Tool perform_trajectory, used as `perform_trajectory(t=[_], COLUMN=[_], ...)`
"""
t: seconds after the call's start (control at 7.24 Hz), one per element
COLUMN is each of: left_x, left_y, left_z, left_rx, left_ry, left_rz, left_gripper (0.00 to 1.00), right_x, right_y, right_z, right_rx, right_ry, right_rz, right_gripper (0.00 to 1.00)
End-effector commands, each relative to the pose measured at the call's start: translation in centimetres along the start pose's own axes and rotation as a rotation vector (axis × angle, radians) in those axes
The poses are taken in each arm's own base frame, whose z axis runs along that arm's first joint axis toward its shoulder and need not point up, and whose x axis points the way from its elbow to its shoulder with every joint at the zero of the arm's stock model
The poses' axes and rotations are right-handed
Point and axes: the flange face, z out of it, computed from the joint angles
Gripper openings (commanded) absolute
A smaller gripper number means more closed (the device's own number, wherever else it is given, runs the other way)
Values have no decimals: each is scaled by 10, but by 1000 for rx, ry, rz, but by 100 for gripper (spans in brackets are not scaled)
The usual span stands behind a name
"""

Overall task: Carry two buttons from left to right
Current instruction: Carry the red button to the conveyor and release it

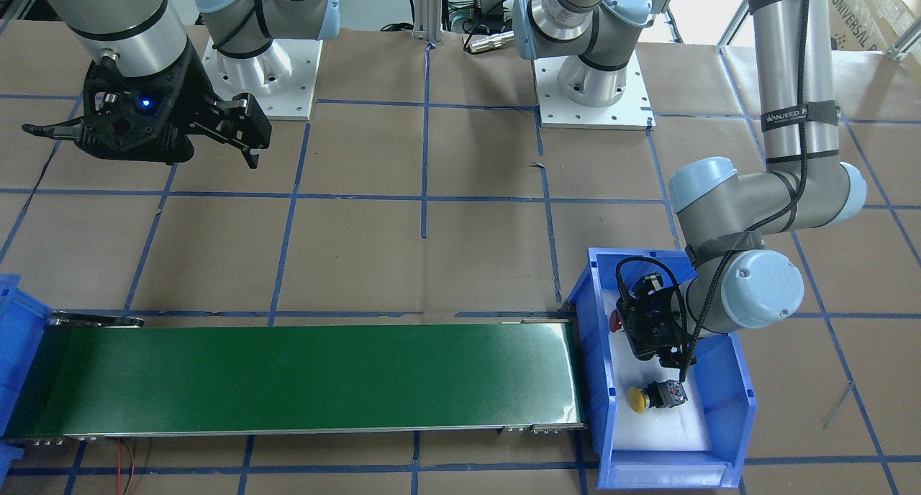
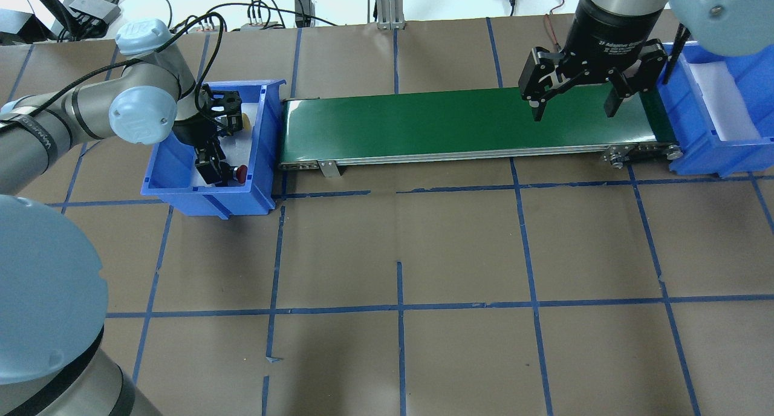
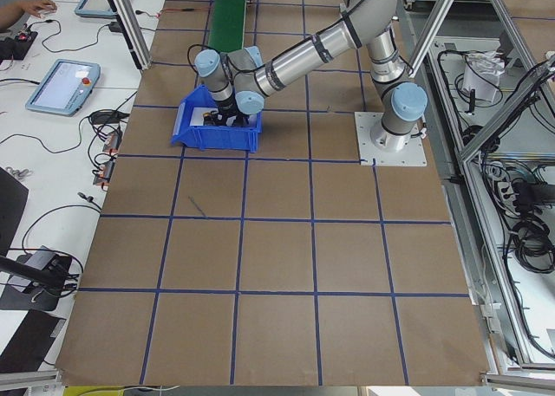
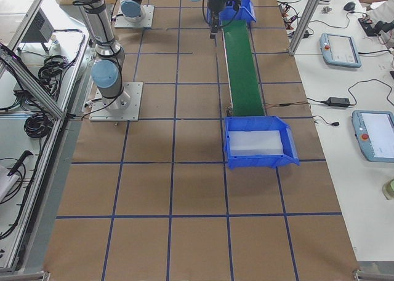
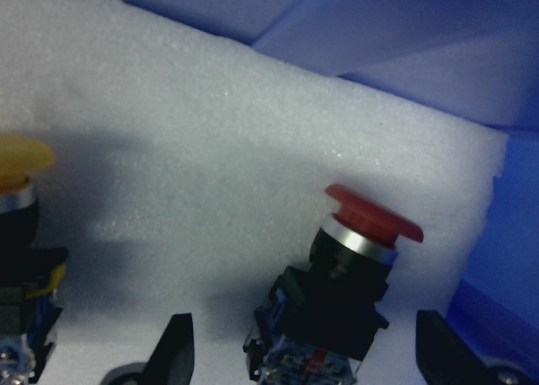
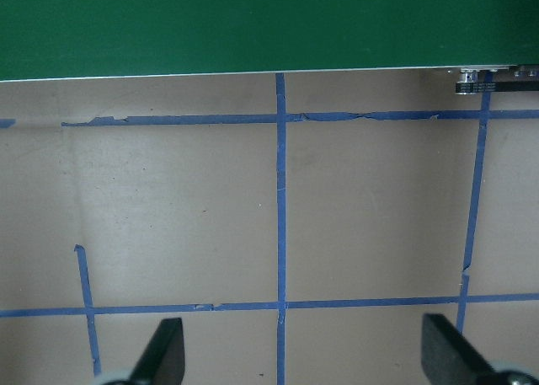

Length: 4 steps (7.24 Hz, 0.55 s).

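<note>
Red mushroom-cap btn (image 5: 349, 267): on foam (image 5: 210, 132) in blue bin (image 5: 404, 40), betw. left gripper (image 5: 307, 349) jaws, spread wide; axis runs left-right, cap at right end. Yellow btn (image 5: 18, 216): outside jaws. Right gripper (image 2: 574, 109): spread, empty, well apart.

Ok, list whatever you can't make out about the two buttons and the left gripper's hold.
- Red button: front-facing view shows only a sliver of cap; the left gripper covers the rest.
- Yellow button: overhead, mostly hidden behind that gripper; left wrist view cuts it at the left edge.
- Fingertips: cut off by the left wrist view's bottom edge, so contact with the red button is unclear.
- Exterior left: both buttons too small.
</note>
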Motion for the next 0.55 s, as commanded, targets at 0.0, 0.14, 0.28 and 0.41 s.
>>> perform_trajectory(t=[0.0,0.14,0.28,0.41], left_x=[-3,-4,-7,-12], left_y=[-3,-5,-8,-15], left_z=[-30,-60,-101,-144], left_rx=[25,93,140,213], left_ry=[-68,-114,-177,-218], left_rz=[-6,-60,-239,-389], left_gripper=[36,36,36,36], right_x=[0,0,1,1], right_y=[0,0,0,0], right_z=[0,0,0,0], right_rx=[-2,-2,0,0], right_ry=[0,0,1,1], right_rz=[0,0,0,0], right_gripper=[100,100,100,100])
